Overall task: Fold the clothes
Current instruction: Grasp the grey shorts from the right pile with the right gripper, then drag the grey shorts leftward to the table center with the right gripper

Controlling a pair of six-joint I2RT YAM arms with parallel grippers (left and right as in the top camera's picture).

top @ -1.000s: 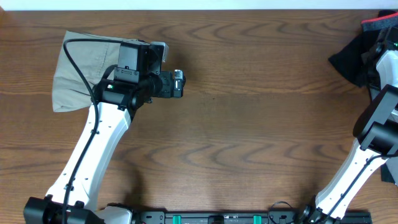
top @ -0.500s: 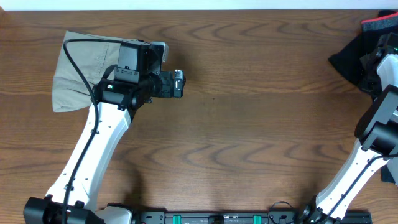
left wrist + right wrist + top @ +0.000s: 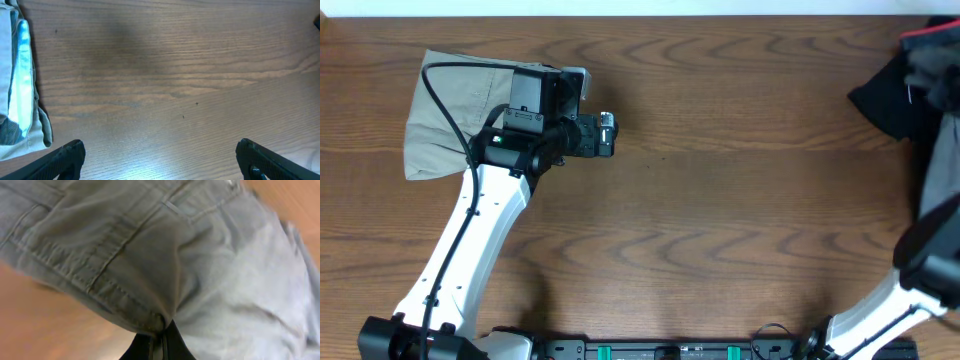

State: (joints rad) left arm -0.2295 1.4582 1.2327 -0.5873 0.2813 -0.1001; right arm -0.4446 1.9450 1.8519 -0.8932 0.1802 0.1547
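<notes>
Beige shorts: we are seeing the beige shorts (image 3: 450, 110) lying folded at the far left of the table (image 3: 720, 220).
Left gripper: we are finding the left gripper (image 3: 160, 162) hovering just right of the beige shorts. Its jaws are standing wide apart over bare wood and gripping nothing.
Black garment: we are seeing the black red-trimmed garment (image 3: 880, 95) lying bunched at the far right edge.
Right gripper: we are watching the right gripper (image 3: 161, 339) pinching its jaws closed on a fold of grey cloth.
Grey shorts: we are seeing the grey shorts (image 3: 210, 265) filling the right wrist view, seams showing, with the fold caught in that pinch. Overhead, the right arm (image 3: 935, 250) is blurring at the far right beside the black garment.
</notes>
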